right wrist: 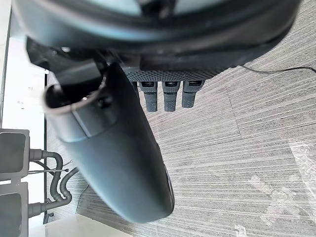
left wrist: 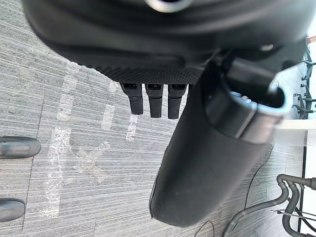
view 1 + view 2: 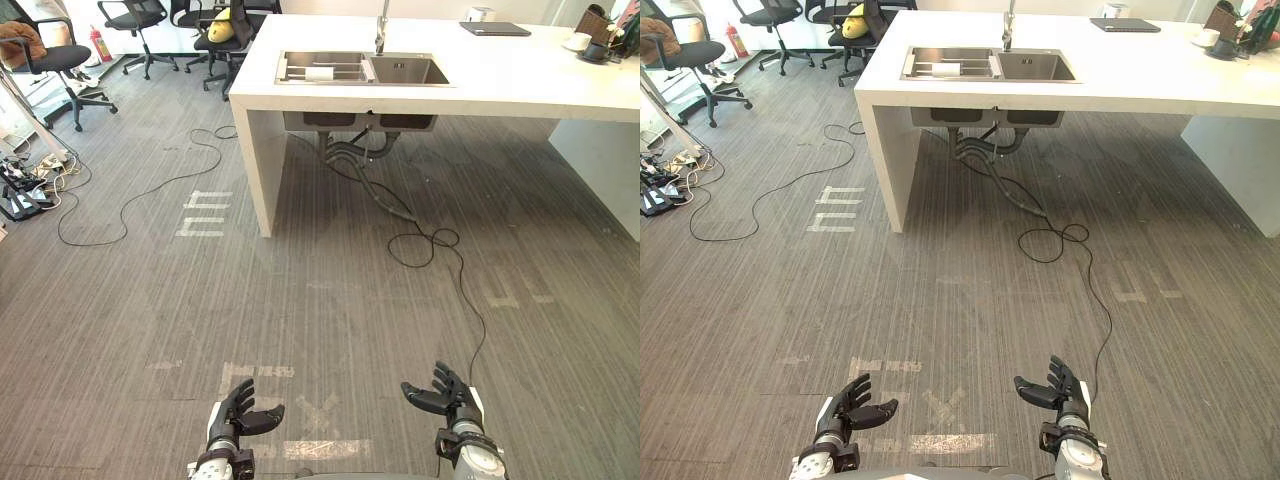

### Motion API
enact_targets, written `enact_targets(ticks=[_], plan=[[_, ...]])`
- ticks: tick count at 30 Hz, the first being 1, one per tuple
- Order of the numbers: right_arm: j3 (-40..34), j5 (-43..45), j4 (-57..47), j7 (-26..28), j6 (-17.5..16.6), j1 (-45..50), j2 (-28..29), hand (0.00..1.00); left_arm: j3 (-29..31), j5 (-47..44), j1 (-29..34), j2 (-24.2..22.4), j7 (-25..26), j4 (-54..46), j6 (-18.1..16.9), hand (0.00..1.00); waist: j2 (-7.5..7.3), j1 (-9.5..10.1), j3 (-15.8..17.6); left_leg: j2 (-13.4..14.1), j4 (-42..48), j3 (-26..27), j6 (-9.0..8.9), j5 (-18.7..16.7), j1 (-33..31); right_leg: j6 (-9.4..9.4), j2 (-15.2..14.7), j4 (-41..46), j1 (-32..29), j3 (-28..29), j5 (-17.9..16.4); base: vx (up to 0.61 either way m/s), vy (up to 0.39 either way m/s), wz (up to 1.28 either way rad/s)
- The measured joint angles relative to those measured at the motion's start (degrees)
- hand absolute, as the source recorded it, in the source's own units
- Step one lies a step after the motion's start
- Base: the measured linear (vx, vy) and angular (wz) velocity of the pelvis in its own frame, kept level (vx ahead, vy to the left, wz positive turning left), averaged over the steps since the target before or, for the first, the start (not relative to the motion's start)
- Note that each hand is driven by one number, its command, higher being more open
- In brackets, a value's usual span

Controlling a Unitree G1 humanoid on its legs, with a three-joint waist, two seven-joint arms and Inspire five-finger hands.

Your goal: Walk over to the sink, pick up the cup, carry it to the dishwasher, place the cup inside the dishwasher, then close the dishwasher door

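Observation:
A steel double sink is set in a white counter far ahead, with a tap behind it. A small white object, possibly the cup on its side, lies in the sink's left basin. My left hand and right hand hang low over the grey floor, well short of the counter. Both are open and hold nothing. Past the straight fingers in the left wrist view there is floor, and likewise past those of the right hand.
Pipes hang under the sink, and a black cable trails from them across the floor towards me. Office chairs and more cables stand at the back left. A laptop and dishes rest on the counter.

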Motion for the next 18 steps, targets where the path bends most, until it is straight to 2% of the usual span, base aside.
enact_targets(ticks=[18], plan=[[0.91, -0.01, 4.62, 0.76, 0.06, -0.03, 0.51, 0.9, -0.35, 0.03, 0.05, -0.22, 0.0, 1.31, 0.0, 0.9, 0.01, 0.07, 0.02, 0.01, -0.05, -0.34, 0.0, 0.0, -0.35, -0.23, 0.03, -0.78, 0.16, -0.49, 0.15, 0.0, 0.0, 0.0]])
